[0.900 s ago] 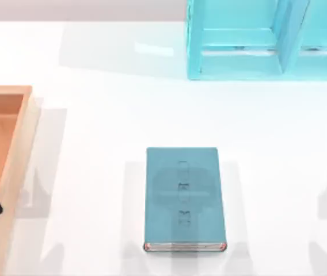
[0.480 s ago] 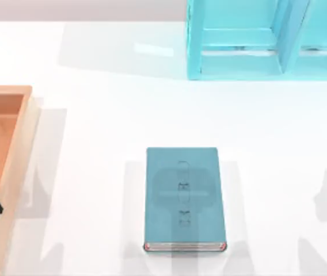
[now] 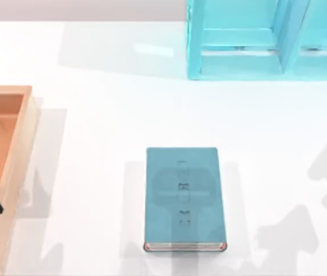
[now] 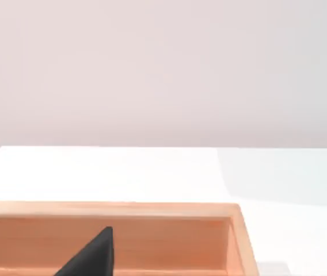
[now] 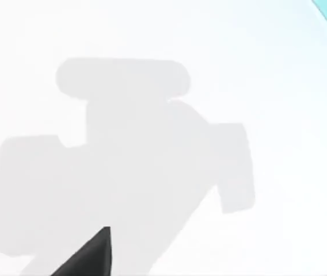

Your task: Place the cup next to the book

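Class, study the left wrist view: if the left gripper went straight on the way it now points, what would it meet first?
Most likely the inner wall of the wooden tray, which stands right ahead of the left gripper. Past that wall lies the white table. Depth is hard to judge here.

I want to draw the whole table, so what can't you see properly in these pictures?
1. Wooden tray: cut off by the top view's left edge.
2. Cyan shelf: cut off by the top view's upper edge.
3. Marks on the book: too faint to read, top view.
4. Left gripper, over the tray, and right gripper, over a shadow: just dark tips, cut off by the wrist pictures' edges.
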Motion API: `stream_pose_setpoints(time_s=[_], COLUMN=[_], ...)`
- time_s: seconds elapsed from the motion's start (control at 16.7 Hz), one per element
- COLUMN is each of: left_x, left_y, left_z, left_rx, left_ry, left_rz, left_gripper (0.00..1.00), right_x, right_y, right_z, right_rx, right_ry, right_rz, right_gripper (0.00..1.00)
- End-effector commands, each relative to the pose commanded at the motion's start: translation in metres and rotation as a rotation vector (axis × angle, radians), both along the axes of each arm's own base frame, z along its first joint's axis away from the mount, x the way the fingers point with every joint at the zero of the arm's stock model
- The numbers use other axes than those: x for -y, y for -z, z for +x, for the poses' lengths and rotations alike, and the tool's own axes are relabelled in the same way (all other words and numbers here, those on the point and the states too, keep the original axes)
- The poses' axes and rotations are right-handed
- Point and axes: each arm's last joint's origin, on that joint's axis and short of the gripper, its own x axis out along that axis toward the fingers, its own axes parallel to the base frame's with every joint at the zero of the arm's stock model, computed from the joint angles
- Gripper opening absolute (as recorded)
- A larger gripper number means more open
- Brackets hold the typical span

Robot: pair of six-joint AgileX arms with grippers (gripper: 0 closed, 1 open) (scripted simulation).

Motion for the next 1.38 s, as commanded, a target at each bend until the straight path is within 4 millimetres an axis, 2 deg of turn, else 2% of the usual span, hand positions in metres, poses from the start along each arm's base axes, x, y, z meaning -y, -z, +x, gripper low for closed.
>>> stream_pose_setpoints(time_s=[0.3,0.48,0.66,0.84,1.02,1.2,1.38], left_x=[0.000,0.000,0.000,0.000,0.000,0.000,0.000], left_y=[0.000,0.000,0.000,0.000,0.000,0.000,0.000], left_z=[0.000,0.000,0.000,0.000,0.000,0.000,0.000], left_rx=[0.000,0.000,0.000,0.000,0.000,0.000,0.000], left_ry=[0.000,0.000,0.000,0.000,0.000,0.000,0.000], left_rz=[0.000,0.000,0.000,0.000,0.000,0.000,0.000], left_gripper=[1.00,1.00,1.00,1.00,1.00,1.00,1.00], right_x=[0.029,0.059,0.096,0.134,0.163,0.177,0.177], right_y=[-0.003,-0.003,-0.002,-0.004,-0.011,-0.014,-0.014], right_z=[0.068,0.100,0.122,0.132,0.133,0.132,0.132], right_rx=[-0.388,-0.538,-0.637,-0.691,-0.711,-0.719,-0.719], right_ry=[-0.310,-0.460,-0.574,-0.644,-0.666,-0.672,-0.672], right_rz=[-0.227,-0.282,-0.307,-0.320,-0.335,-0.343,-0.344], right_gripper=[1.00,1.00,1.00,1.00,1.00,1.00,1.00])
